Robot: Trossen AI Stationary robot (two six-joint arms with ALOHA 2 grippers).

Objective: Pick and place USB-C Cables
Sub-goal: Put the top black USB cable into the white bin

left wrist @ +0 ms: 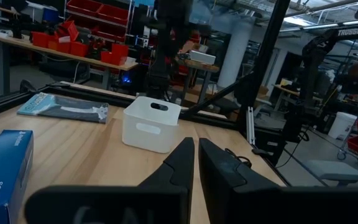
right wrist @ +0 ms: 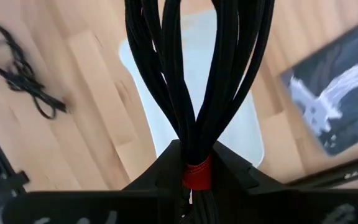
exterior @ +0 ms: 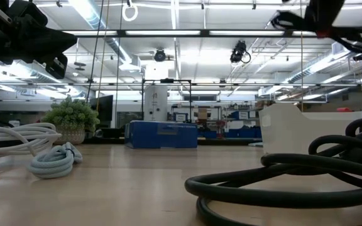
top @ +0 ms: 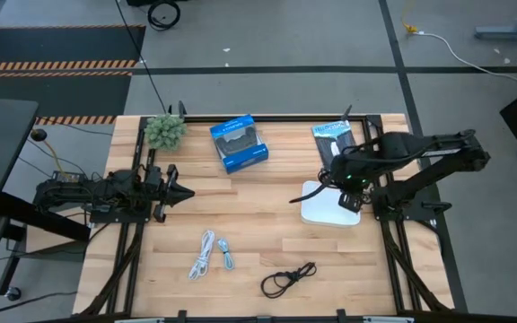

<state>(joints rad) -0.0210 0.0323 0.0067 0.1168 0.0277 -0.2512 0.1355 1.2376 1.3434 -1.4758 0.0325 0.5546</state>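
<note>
Black cable bundle (right wrist: 194, 81) clamped in my right jaws (right wrist: 196, 177), hanging over the white bin (top: 332, 208) at desk 3 o'clock. Left jaws (left wrist: 195, 163) pinched together, parked at 9. I see white (top: 202, 254), blue-grey (top: 226, 254) and black (top: 287, 279) cables around 6.

Four short coiled cables are counted: two black (top: 288, 279) (right wrist: 197, 74), one white (top: 202, 254), one pale blue-grey (top: 226, 253).

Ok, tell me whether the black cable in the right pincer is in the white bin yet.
Not yet: the right pincer holds the black cable above the white bin.
</note>
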